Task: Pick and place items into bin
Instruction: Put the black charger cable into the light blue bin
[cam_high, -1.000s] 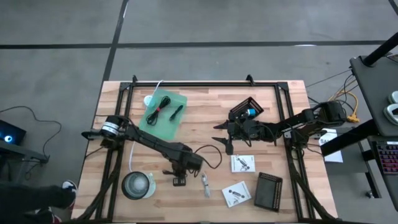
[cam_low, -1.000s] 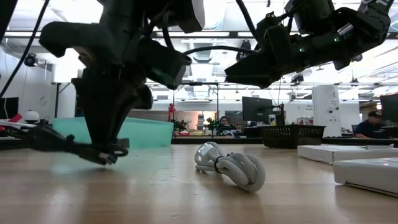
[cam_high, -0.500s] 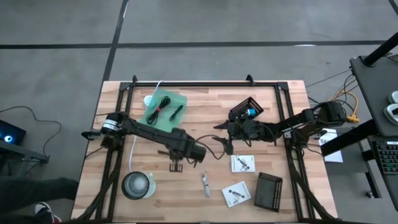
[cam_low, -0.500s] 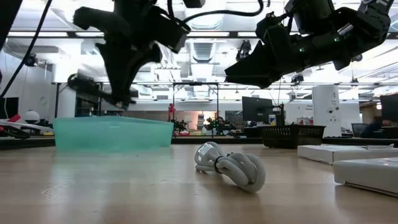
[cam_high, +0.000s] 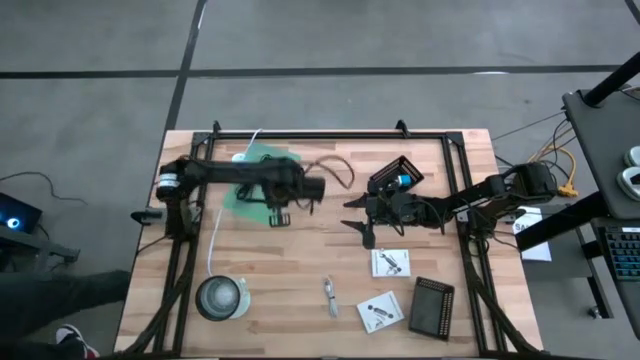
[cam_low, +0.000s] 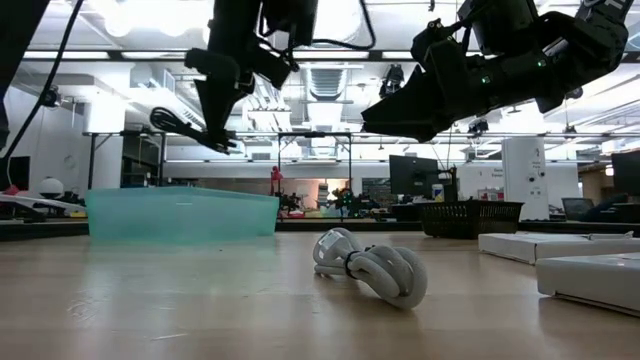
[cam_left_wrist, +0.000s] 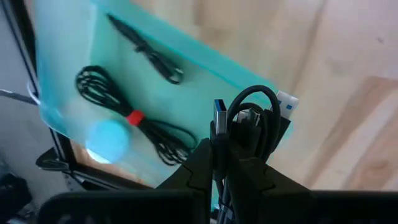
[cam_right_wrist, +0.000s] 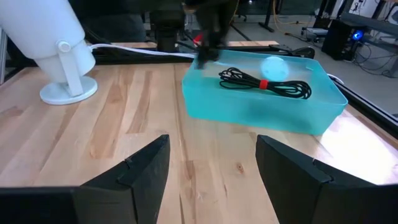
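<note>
My left gripper is shut on a coiled black USB cable with a blue plug. It hangs in the air over the near right edge of the teal bin. In the bin lie a black cable with a red tie and a thin black cable. My right gripper is open and waits above the table's middle. A silvery piece and white packets lie flat on the table. My left gripper pinches the coiled cable between its two fingers at the bundle's middle, from above. The loops and the blue plug stick out past the fingertips. The cable is lifted clear of the table and the bin; one end trails out sideways.
A white lamp stands near the near left edge beside a white cord. A black grid piece and a second packet lie near right. A black basket with a blue piece sits by my right arm.
My left gripper has carried the coiled cable up off the table by the lamp and toward the far edge, and now holds it over the bin. It has stayed shut on the cable. The right arm has kept still.
</note>
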